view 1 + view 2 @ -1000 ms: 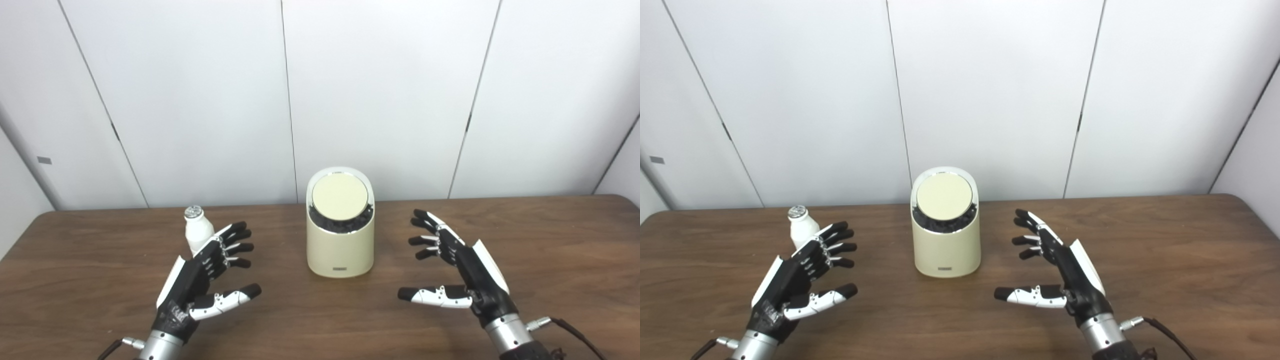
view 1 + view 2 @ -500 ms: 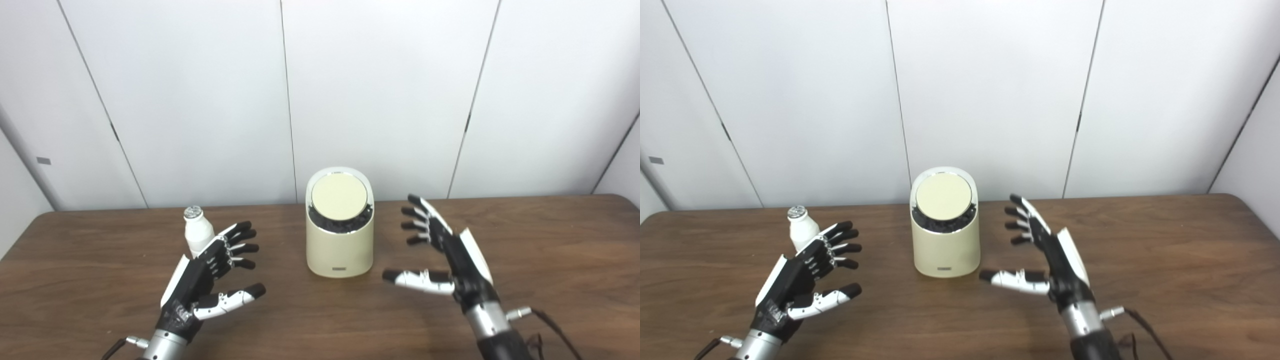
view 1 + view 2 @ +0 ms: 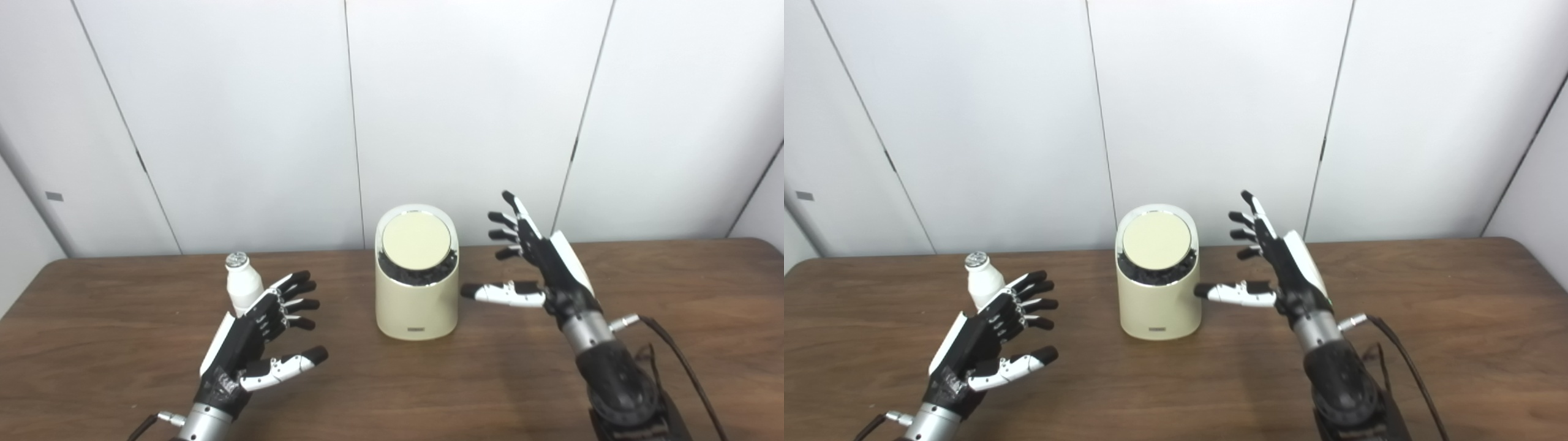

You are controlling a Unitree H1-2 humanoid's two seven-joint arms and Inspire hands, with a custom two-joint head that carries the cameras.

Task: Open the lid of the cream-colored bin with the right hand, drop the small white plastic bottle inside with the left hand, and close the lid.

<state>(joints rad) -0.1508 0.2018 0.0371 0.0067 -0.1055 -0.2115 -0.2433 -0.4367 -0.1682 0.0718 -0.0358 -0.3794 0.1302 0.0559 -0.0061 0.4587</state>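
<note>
Both robot hands are spread and hold nothing. My guess is that the right robot hand (image 3: 545,269) is raised just beside the bin (image 3: 417,300), thumb pointing at its wall, to reach the lid (image 3: 416,241), a flat matte disc tilted toward us and shut. Just beyond the left robot hand (image 3: 257,343), which hovers low over the dark wood bench (image 3: 674,288), the bottle (image 3: 242,288) stands upright: smooth white plastic, foil-topped.
</note>
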